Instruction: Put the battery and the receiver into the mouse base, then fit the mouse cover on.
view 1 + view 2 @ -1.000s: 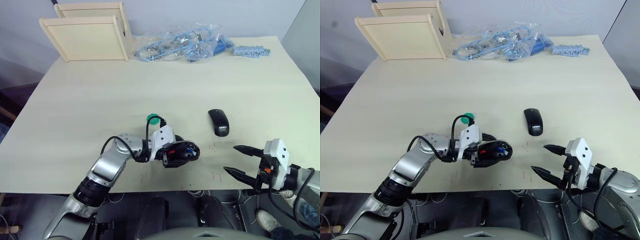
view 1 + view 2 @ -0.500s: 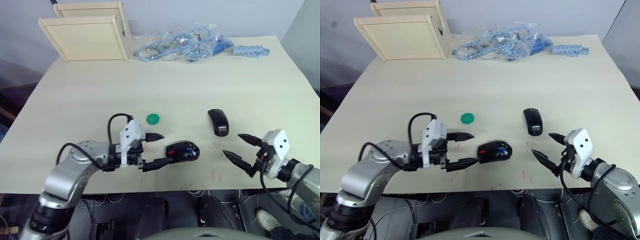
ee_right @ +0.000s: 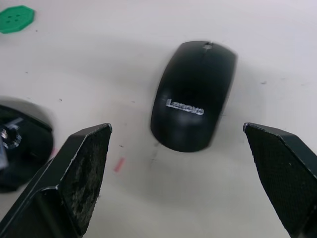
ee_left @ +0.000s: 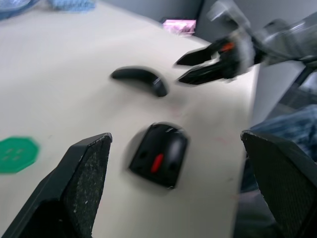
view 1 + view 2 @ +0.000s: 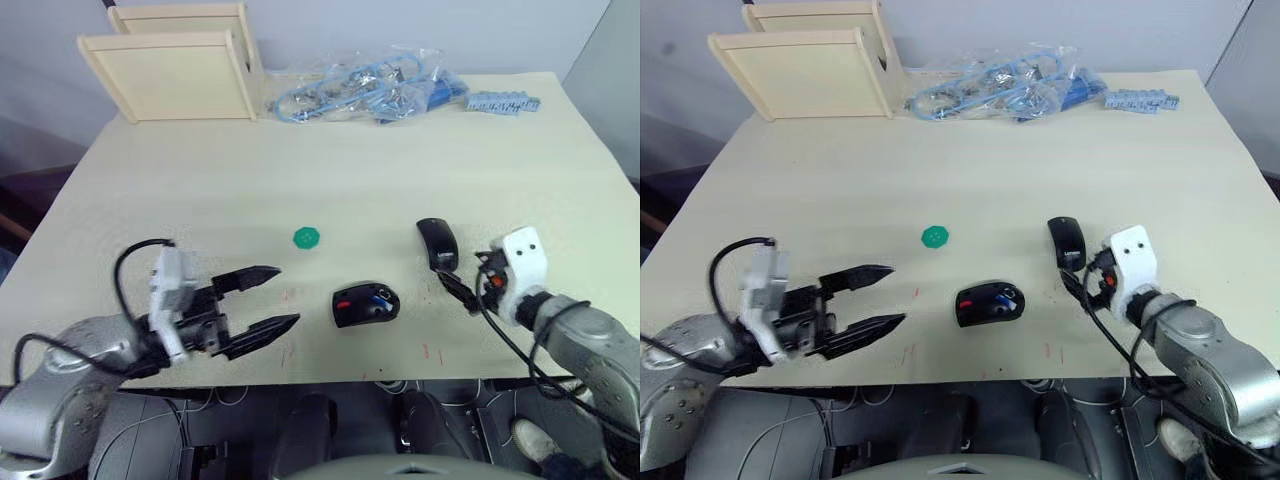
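Observation:
The mouse base (image 5: 365, 304) lies near the table's front edge, its red compartment facing up. The white-and-blue battery (image 5: 381, 295) rests inside it. I cannot make out the receiver. The glossy black mouse cover (image 5: 437, 244) lies flat to the right of the base and a little farther back. My left gripper (image 5: 287, 295) is open and empty, well to the left of the base. My right gripper (image 3: 176, 129) is open just in front of the cover, its fingers spread wider than the shell and not touching it. The left wrist view also takes in the base (image 4: 160, 154), the cover (image 4: 140, 79) and the right gripper (image 4: 194, 66).
A flat green disc (image 5: 306, 237) lies behind and left of the base. A wooden rack stands at the back left. Clear bags of blue cables (image 5: 365, 88) and a blue strip (image 5: 503, 102) lie along the back edge.
My left gripper has drawn back to the left, open. My right gripper has moved forward and inward to just in front of the cover.

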Robot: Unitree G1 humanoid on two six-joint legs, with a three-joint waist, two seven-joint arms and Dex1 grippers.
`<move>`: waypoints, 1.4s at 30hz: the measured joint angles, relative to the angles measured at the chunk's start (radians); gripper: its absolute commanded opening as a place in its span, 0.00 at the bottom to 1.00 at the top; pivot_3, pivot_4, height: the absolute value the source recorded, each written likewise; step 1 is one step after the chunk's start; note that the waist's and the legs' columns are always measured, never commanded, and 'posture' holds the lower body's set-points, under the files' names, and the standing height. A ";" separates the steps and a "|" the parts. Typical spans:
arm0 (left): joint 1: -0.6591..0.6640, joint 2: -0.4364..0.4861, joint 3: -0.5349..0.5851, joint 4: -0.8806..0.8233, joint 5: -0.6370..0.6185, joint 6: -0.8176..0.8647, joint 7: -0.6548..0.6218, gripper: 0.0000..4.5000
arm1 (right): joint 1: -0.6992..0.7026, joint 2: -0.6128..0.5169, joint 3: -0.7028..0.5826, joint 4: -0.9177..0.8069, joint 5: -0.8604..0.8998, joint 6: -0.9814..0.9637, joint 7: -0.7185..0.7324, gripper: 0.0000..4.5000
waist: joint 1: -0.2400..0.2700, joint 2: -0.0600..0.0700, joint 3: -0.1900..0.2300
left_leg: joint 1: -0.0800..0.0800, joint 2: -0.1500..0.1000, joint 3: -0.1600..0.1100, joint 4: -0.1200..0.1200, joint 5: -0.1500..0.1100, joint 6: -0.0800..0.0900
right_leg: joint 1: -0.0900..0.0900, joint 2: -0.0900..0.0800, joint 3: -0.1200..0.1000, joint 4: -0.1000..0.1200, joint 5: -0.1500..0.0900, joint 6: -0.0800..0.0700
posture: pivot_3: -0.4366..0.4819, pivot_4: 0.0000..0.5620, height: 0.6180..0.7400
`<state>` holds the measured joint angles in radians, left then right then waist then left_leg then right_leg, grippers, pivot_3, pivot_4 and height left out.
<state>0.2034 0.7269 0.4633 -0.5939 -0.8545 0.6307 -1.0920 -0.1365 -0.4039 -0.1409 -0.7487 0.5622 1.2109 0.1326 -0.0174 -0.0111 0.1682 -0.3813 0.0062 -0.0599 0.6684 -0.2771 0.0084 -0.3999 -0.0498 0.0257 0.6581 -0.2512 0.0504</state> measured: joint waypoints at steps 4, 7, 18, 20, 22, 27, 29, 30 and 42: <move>0.055 0.001 0.040 0.026 -0.012 -0.054 -0.054 0.98 | -0.154 0.161 -0.031 0.007 -0.030 0.241 -0.128 1.00 | 0.003 0.001 0.000 | -0.003 0.000 0.000 0.000 0.000 0.000 | -0.004 0.000 0.000 0.001 0.001 0.001 | 0.48 0.27 1.00; 0.067 0.004 0.040 0.029 -0.012 -0.073 -0.062 0.98 | -0.214 0.209 -0.039 0.026 -0.070 0.321 -0.173 1.00 | 0.005 0.001 0.000 | -0.004 -0.001 0.000 0.000 0.000 0.000 | -0.004 -0.001 0.000 0.001 0.001 0.001 | 0.48 0.27 1.00; 0.067 0.011 0.037 0.043 -0.014 -0.110 -0.082 0.98 | -0.280 0.316 -0.025 0.102 -0.225 0.393 -0.240 1.00 | -0.007 0.003 0.001 | -0.004 -0.001 0.001 -0.001 0.000 0.000 | -0.006 0.000 0.001 0.002 0.001 0.001 | 0.48 0.27 1.00; 0.063 0.009 0.037 0.055 -0.013 -0.122 -0.081 0.98 | -0.284 0.326 -0.017 0.103 -0.240 0.392 -0.238 1.00 | -0.008 0.003 0.001 | -0.004 -0.001 0.001 -0.001 0.000 0.000 | -0.007 0.000 0.001 0.002 0.001 0.001 | 0.48 0.27 1.00; 0.056 0.001 0.036 0.062 -0.008 -0.142 -0.077 0.98 | -0.284 0.331 -0.010 0.112 -0.250 0.389 -0.234 1.00 | -0.011 0.003 0.001 | -0.004 -0.001 0.001 -0.001 0.000 0.000 | -0.007 0.000 0.001 0.002 0.001 0.001 | 0.48 0.27 1.00; 0.057 -0.042 0.025 0.070 0.041 -0.215 -0.057 0.98 | -0.283 0.338 0.008 0.123 -0.280 0.373 -0.226 1.00 | -0.021 0.003 0.001 | -0.005 -0.001 0.001 -0.002 0.000 0.000 | -0.007 0.000 0.001 0.002 0.001 0.001 | 0.48 0.27 1.00; 0.070 -0.060 0.014 0.083 0.063 -0.245 -0.055 0.98 | -0.281 0.343 0.014 0.127 -0.288 0.366 -0.225 1.00 | -0.023 0.003 0.001 | -0.005 -0.001 0.001 -0.002 0.000 0.000 | -0.008 0.000 0.001 0.003 0.001 0.001 | 0.48 0.27 1.00; 0.076 -0.069 0.009 0.092 0.072 -0.259 -0.055 0.98 | -0.279 0.345 0.016 0.131 -0.292 0.360 -0.223 1.00 | -0.024 0.003 0.001 | -0.005 -0.001 0.001 -0.002 0.000 0.000 | -0.008 0.000 0.001 0.003 0.001 0.001 | 0.48 0.27 1.00; 0.156 -0.133 -0.006 0.116 0.144 -0.379 -0.043 0.98 | -0.262 0.353 0.063 0.138 -0.335 0.324 -0.202 1.00 | -0.023 0.003 0.001 | -0.006 0.000 0.001 -0.002 0.000 0.000 | -0.009 0.000 0.001 0.002 0.001 0.001 | 0.48 0.27 1.00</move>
<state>0.3597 0.5936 0.4573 -0.4781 -0.7109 0.2518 -1.1346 -0.3988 -0.0506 -0.0781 -0.6107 0.2271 1.5345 -0.0694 -0.0406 -0.0084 0.1696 -0.3875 0.0057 -0.0586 0.6664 -0.2770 0.0084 -0.4091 -0.0497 0.0271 0.6605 -0.2507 0.0509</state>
